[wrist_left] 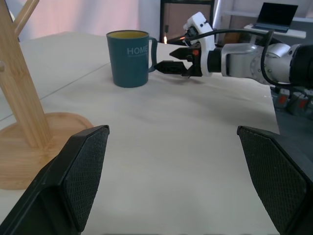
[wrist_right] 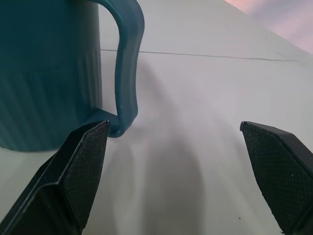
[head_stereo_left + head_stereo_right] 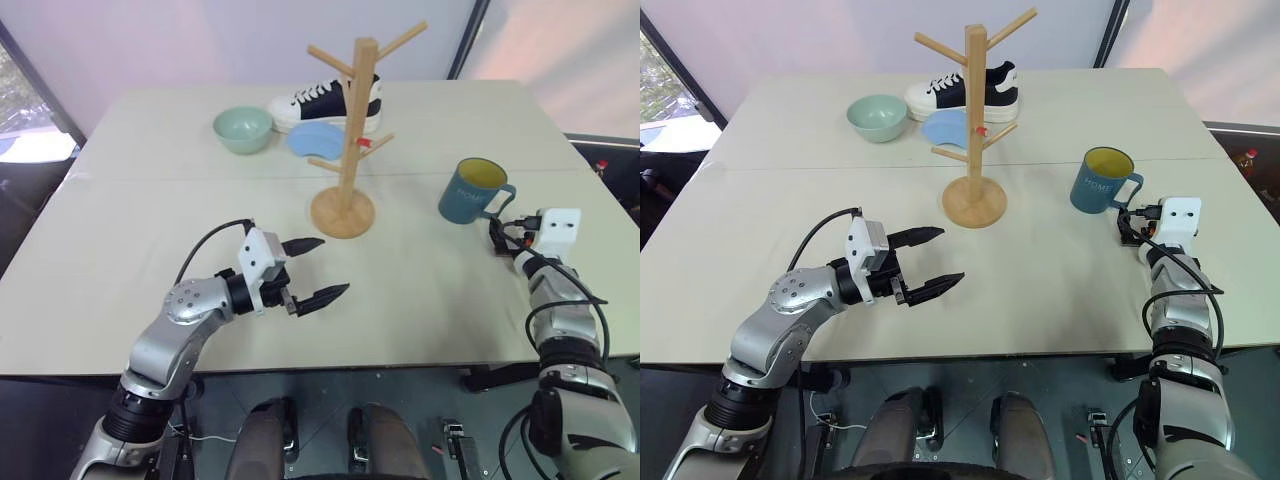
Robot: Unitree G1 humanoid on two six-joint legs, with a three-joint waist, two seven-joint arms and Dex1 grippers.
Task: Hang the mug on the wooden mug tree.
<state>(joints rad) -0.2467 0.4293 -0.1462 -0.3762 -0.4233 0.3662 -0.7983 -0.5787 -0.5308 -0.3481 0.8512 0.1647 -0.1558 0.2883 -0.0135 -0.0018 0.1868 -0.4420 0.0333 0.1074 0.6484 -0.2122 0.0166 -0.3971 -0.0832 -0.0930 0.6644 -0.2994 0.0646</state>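
Left gripper: lower centre-left of the head views, just above the near part of the desk, black fingers spread wide with nothing between them, pointing toward the frame's right.
Right gripper: at the right edge of the head views, fingers wide apart and empty, tips just beside the mug's handle; whether a finger touches the handle cannot be told.
Mug: right of centre, upright on the desk, well apart from the tree's base. Dark teal-blue cylinder, yellow inside, white "HOME" lettering on the side, loop handle turned toward the right gripper.
Wooden mug tree: centre of the frame, light wood post upright on a round disc base, angled pegs all bare, a small red tag on the post.
Desk: pale beige top, a thin seam running across it behind the tree's base.
Far side: pale green bowl, blue plate and a black-and-white sneaker in the upper centre.
Room: pale wall panels behind; a laptop on a shelf in the left wrist view.
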